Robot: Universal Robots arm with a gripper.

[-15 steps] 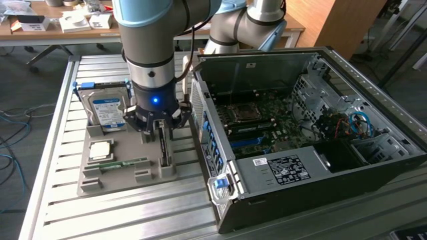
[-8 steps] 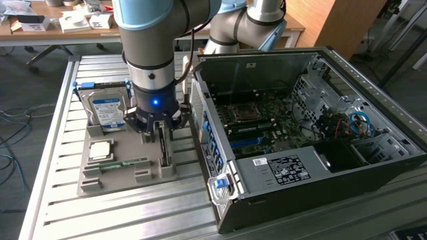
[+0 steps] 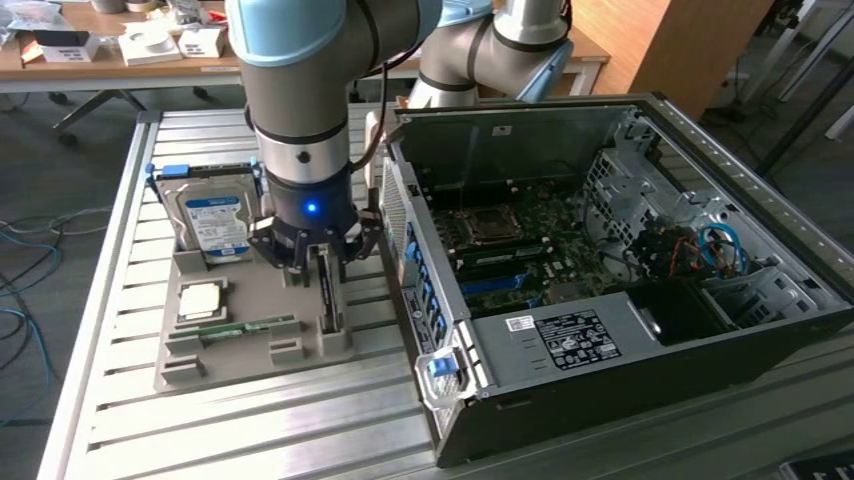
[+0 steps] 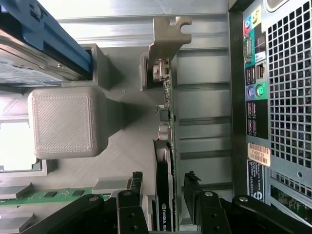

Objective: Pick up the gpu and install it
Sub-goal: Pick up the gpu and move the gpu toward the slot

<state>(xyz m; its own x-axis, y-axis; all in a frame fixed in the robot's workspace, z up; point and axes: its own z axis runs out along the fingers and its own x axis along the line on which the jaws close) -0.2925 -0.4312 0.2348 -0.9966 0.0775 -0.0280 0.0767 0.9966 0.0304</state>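
Landmark: the grey holder [image 3: 200, 372], a printed tray that lies on the slatted metal surface [image 3: 267, 425].
Task thing: the gpu [image 3: 327, 298] stands on its long edge in a slot of the holder, along the holder's side nearest to the computer case [image 3: 747, 175].
Tool: the tool [image 3: 320, 266] hangs straight over this slot of the holder, lowered around the gpu. Its fingers are spread wide, one on each side of the card, and it has hold of nothing.
Wrist view adds: the card is seen edge-on between the black fingers [image 4: 137, 190]. A narrow gap shows on both sides, so the pads do not touch it. The grey metal bracket [image 4: 165, 34] closes the end of the card near the holder's edge. Beside the holder rises the rear panel [image 4: 287, 73] of the case, with coloured ports.
Exterior view adds: the arm [image 3: 300, 90] comes down from above the holder. The case lies just beside the holder with its open side up, and the motherboard [image 3: 521, 240] is visible inside.
Other parts in the holder: the hard drive [image 3: 218, 222] with a blue-white label stands upright at the holder's end, close to the tool. A processor chip [image 3: 200, 298] lies flat in the holder's middle part. The green memory stick [image 3: 254, 327] lies flat next to it.
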